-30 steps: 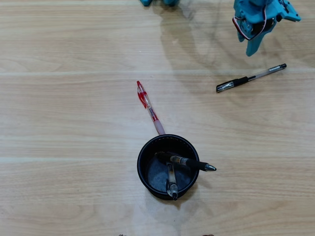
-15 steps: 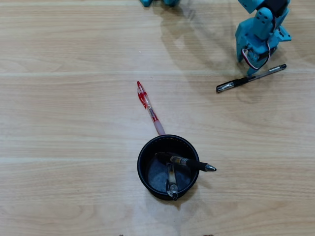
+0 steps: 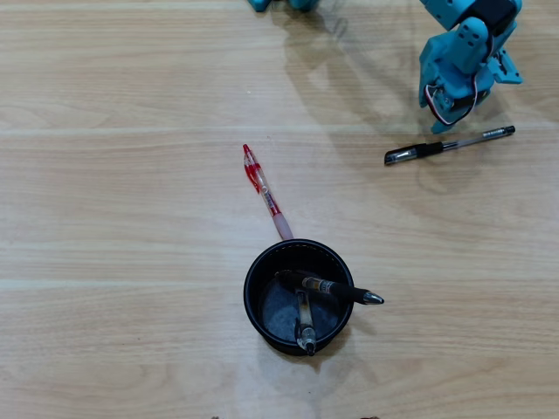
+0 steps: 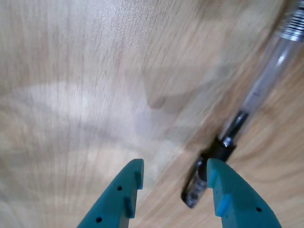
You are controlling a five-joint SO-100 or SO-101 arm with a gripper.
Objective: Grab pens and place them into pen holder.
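The pen holder (image 3: 258, 262), a round black cup, stands on the wooden table with two pens in it: a black pen (image 3: 336, 289) sticking out over its right rim and a grey clear-barrel pen (image 3: 304, 325) leaning at the front. A red pen (image 3: 264, 189) lies on the table, one end touching the cup's back rim. A clear pen with black parts (image 3: 447, 145) lies at the right. My teal gripper (image 3: 442, 122) hangs just above it. In the wrist view the gripper (image 4: 175, 164) is open, and the clear pen (image 4: 259, 88) has its end between the fingers, close to the right finger (image 4: 227, 194).
The light wooden table (image 3: 122, 218) is bare on its left half. The teal arm base (image 3: 279, 3) shows at the top edge.
The gripper came down from the top right toward the clear pen. That pen's right end has swung slightly toward the bottom of the overhead view. The other pens and the cup stayed put.
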